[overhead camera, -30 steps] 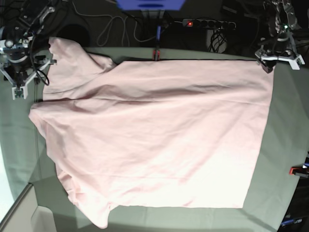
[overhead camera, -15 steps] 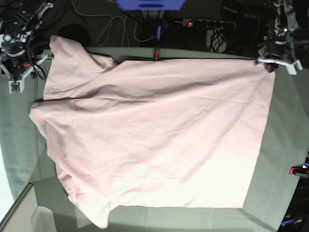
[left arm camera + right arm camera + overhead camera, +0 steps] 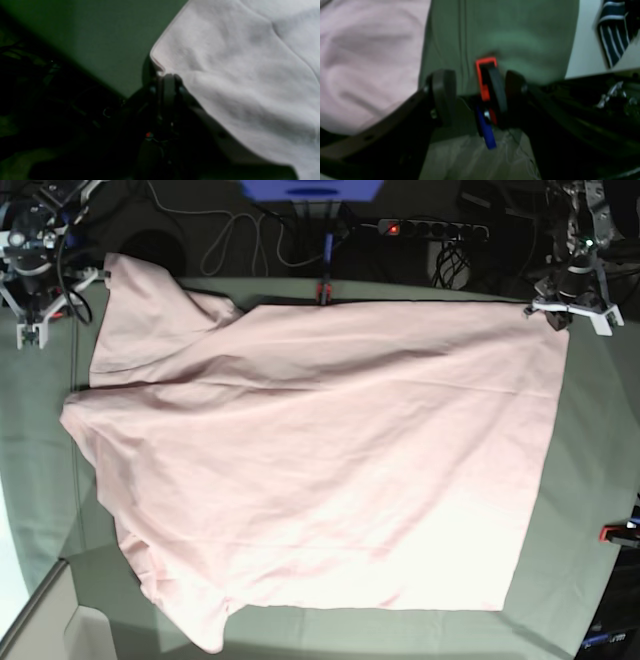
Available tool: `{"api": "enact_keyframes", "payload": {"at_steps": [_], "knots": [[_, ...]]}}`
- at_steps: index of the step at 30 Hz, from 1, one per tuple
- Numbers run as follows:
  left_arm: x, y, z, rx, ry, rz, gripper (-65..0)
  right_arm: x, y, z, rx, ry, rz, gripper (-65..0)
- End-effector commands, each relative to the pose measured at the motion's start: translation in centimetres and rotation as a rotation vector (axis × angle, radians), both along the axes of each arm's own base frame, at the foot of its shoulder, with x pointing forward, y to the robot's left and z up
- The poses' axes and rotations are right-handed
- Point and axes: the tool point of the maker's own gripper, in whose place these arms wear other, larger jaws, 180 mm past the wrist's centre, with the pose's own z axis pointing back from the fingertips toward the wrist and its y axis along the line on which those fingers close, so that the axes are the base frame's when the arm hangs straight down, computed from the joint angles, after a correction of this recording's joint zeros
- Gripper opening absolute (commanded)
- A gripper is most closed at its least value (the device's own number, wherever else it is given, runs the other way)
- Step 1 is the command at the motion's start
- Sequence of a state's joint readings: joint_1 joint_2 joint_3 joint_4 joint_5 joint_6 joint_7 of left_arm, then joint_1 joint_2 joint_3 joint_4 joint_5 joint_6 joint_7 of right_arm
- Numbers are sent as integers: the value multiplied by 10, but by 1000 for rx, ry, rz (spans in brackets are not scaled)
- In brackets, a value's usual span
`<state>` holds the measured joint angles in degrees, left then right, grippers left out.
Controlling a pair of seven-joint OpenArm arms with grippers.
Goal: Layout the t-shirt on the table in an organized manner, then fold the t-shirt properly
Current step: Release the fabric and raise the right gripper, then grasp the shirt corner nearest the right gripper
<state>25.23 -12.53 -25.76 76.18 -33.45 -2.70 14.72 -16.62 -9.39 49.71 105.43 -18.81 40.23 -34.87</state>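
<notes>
The pale pink t-shirt (image 3: 320, 450) lies spread on the table (image 3: 590, 480), plain side up, with a sleeve (image 3: 150, 310) at the far left and another at the near left. My left gripper (image 3: 555, 315) is at the shirt's far right corner. In the left wrist view this gripper (image 3: 167, 76) is shut, with the hem corner (image 3: 157, 66) pinched at its tips. My right gripper (image 3: 40, 290) hovers off the far left sleeve. It (image 3: 480, 87) stands open and holds nothing, above the table edge.
A red-orange clamp (image 3: 486, 75) with a blue handle shows between my right fingers at the table edge. More clamps sit at the far edge (image 3: 323, 288) and the right edge (image 3: 620, 532). A power strip (image 3: 430, 228) and cables lie behind the table.
My left gripper has shut at the shirt's far right corner. The right arm has drawn back toward the far left, away from the sleeve.
</notes>
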Motion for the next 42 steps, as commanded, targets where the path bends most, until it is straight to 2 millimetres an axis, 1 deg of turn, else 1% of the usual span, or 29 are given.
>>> {"api": "enact_keyframes", "payload": {"at_steps": [1, 5, 7, 9, 14, 17, 20, 21, 24, 31, 34, 36, 37, 38, 42], "knots": [[4, 6, 8, 20, -21, 0, -650, 4, -2, 3, -3, -21, 2, -331], [4, 6, 8, 20, -21, 0, -650, -6, 6, -24, 65, 51, -21, -331], [4, 6, 8, 20, -23, 0, -650, -1, 12, -34, 102, 59, -22, -331], [10, 6, 11, 20, -35, 0, -650, -3, 18, -46, 137, 76, -27, -331], [13, 6, 11, 25, -39, -3, -650, 6, 26, -57, 181, 73, -29, -331], [13, 6, 11, 25, -39, -3, -650, 12, 26, -57, 185, 62, -29, -328], [13, 6, 11, 24, -39, -2, -650, 18, 27, -55, 187, 50, -26, -306], [13, 6, 11, 23, -39, -2, -650, 22, 29, -55, 187, 47, -17, -298], [14, 6, 11, 23, -41, -2, -650, 23, 37, -58, 196, 69, 10, -285], [14, 6, 11, 23, -41, -2, -650, 14, 40, -63, 206, 132, 4, -285], [14, 6, 11, 22, -41, -1, -650, 7, 40, -64, 206, 164, -4, -288], [14, 6, 12, 21, -42, -1, -650, -3, 39, -67, 206, 197, -11, -288], [14, 6, 12, 21, -42, -1, -650, -5, 37, -65, 199, 196, -17, -288], [14, 6, 12, 21, -42, -1, -650, -2, 35, -62, 191, 187, -15, -288], [20, 6, 14, 23, -54, -2, -650, 9, 24, -35, 118, 133, -6, -285]]}}
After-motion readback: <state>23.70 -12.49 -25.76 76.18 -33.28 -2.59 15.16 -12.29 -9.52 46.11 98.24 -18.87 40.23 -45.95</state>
